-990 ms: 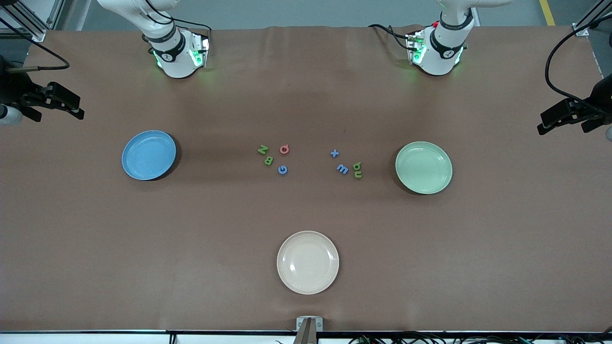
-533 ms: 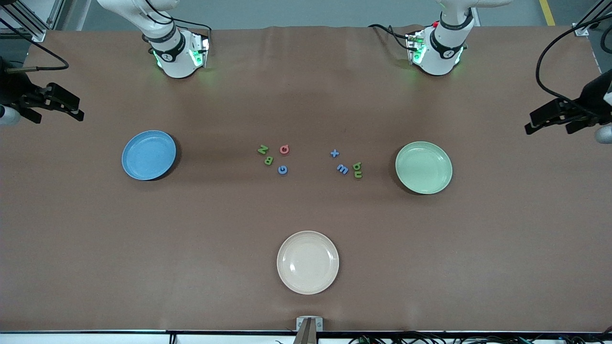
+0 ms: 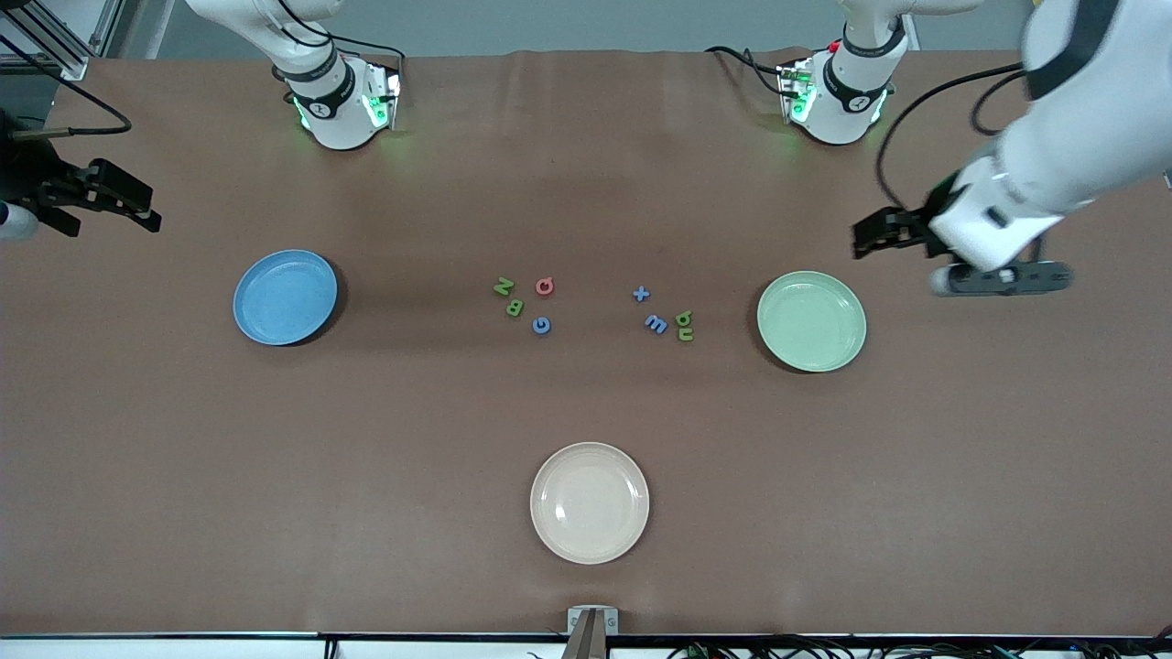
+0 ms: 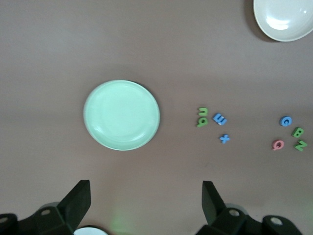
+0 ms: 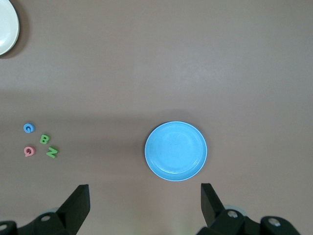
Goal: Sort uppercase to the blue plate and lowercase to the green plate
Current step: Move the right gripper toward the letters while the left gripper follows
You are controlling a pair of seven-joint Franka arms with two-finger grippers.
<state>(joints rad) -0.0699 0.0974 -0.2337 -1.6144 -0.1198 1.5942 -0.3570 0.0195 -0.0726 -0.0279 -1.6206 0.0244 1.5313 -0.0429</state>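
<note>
While both hands (image 3: 865, 240) (image 3: 137, 209) hover open-fingered, letters N (image 3: 503, 286), B (image 3: 514, 308), G (image 3: 541, 325), Q (image 3: 545, 286) read clearly.

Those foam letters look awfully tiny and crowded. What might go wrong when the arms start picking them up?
Two risks. The two green lowercase letters touch, so the open left gripper might nudge or lift both. The capitals lie close together too, so the open right gripper, waiting at the table's edge, could knock a neighbour.

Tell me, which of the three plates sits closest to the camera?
The cream plate. It lies alone, lowest in the front view, while the blue plate and green plate sit farther back.
</note>
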